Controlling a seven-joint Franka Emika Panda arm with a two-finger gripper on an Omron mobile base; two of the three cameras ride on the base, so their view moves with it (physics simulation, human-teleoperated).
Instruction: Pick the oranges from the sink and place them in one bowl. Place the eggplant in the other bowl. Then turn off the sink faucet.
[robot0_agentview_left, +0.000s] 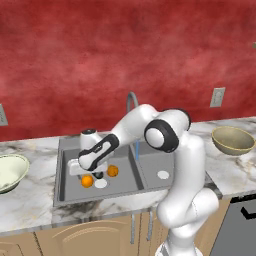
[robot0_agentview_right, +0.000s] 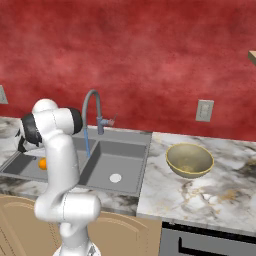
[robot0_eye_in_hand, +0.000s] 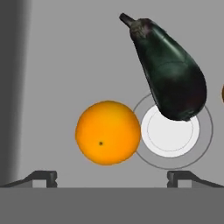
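Note:
In the hand view, an orange (robot0_eye_in_hand: 108, 132) lies on the grey sink floor (robot0_eye_in_hand: 65, 65), just left of the white drain (robot0_eye_in_hand: 169, 130). The dark glossy eggplant (robot0_eye_in_hand: 170, 72) lies with its thick end over the drain's rim and its stem pointing away. My gripper (robot0_eye_in_hand: 111, 179) hangs open above the orange, with nothing between its fingertips (robot0_eye_in_hand: 43, 177). The left base view shows the gripper (robot0_agentview_left: 95, 173) low in the left basin between two oranges (robot0_agentview_left: 87, 181) (robot0_agentview_left: 113, 171). The tan bowl (robot0_agentview_left: 232, 140) sits on the right counter and the cream bowl (robot0_agentview_left: 7, 172) on the left. The faucet (robot0_agentview_right: 92, 112) arches over the sink (robot0_agentview_right: 125, 150).
A thin blue stream of water (robot0_agentview_right: 87, 142) falls from the spout near the divider between the basins. The right basin holds just its white drain (robot0_agentview_right: 115, 177). A marble counter (robot0_agentview_right: 210, 195) flanks the sink, and the red wall behind carries an outlet (robot0_agentview_right: 204, 110).

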